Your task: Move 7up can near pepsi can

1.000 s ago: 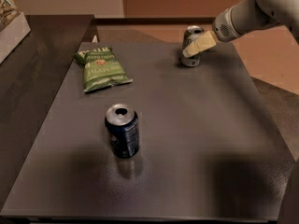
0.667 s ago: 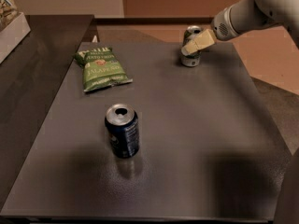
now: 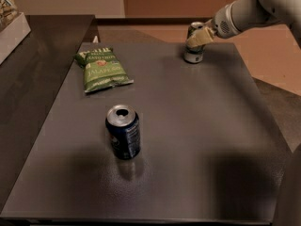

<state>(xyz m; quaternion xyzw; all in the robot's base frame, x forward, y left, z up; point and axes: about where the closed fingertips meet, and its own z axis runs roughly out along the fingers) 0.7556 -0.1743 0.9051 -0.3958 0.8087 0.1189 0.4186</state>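
The 7up can [image 3: 193, 54], silver-white and green, stands upright at the far right of the dark table [image 3: 188, 126]. My gripper [image 3: 198, 38] reaches in from the upper right and is closing around the can's upper half, with one cream fingertip [image 3: 196, 40] across its front. The pepsi can [image 3: 123, 132], dark navy with an open silver top, stands upright in the middle of the near half of the table, well apart from the 7up can.
A green jalapeño chip bag [image 3: 102, 69] lies flat at the far left of the table. A darker counter [image 3: 33, 74] adjoins the table on the left, with a white box [image 3: 10, 29] on it. The table's right edge drops to the floor.
The gripper and the 7up can have shifted very slightly upward in the picture. The pepsi can and the chip bag have not moved.
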